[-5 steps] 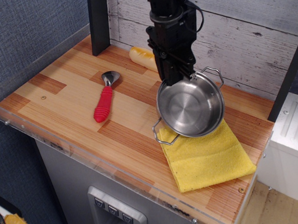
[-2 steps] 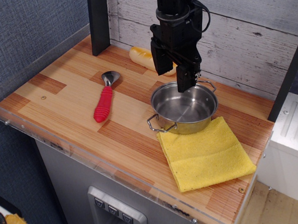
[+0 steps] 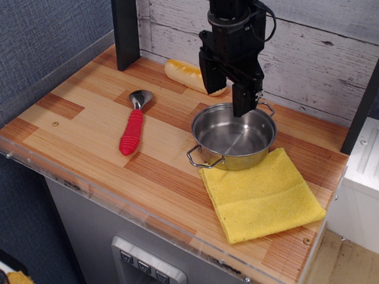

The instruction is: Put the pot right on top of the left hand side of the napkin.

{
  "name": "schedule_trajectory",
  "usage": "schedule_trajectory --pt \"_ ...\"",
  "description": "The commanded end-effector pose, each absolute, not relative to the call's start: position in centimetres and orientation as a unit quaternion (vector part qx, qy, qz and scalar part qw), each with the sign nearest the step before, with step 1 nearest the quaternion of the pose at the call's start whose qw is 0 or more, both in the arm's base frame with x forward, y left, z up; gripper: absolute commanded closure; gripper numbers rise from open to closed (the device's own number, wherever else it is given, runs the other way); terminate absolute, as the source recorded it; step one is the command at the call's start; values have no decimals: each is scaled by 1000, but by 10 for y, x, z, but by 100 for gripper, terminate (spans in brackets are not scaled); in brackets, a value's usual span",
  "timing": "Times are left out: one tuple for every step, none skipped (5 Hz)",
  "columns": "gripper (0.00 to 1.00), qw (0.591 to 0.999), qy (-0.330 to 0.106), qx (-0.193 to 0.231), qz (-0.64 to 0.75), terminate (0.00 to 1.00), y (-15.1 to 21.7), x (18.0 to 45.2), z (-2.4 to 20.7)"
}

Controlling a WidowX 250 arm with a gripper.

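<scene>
From the single camera view I had, the wooden table (image 3: 82, 127) carried four loose things. A spoon (image 3: 133, 123) with a red handle lay at about nine o'clock from the pot (image 3: 233, 136), well apart from it, bowl end pointing toward the back wall. A bread roll (image 3: 183, 73) lay against the plank wall at roughly eleven o'clock from the pot, its right end hidden behind the arm. A dark post (image 3: 124, 24) stood at the back left corner, and a clear rim ran along the table's front and left edges. Nothing lay between the pot and the napkin (image 3: 263, 197).

The pot stood upright on the wood with its open mouth up, one wire handle at seven o'clock and the other at one o'clock. The napkin spread out at about five o'clock from it. The pot's lower right edge met the napkin's upper left edge; I could not tell whether it rested on the cloth there or only touched it. Most of the pot's base sat on bare wood, and the napkin's left side was uncovered.

The gripper (image 3: 229, 87) hung above the pot's back rim, at its twelve o'clock. Its jaws were spread apart, one finger (image 3: 242, 99) pointing down over the inside of the pot and the other outside the rim toward the roll. They held nothing, and I saw no contact with the pot.
</scene>
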State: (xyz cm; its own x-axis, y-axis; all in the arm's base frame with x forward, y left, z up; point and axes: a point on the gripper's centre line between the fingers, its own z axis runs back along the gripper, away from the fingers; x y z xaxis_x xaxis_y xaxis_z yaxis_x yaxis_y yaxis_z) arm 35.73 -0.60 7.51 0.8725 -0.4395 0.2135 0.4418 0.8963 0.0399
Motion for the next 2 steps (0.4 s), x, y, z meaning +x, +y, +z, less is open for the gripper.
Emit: schedule_trajectory --pt "0 961 -180 10 -210 0 14 369 118" --pt "0 957 -203 37 -202 0 19 362 120"
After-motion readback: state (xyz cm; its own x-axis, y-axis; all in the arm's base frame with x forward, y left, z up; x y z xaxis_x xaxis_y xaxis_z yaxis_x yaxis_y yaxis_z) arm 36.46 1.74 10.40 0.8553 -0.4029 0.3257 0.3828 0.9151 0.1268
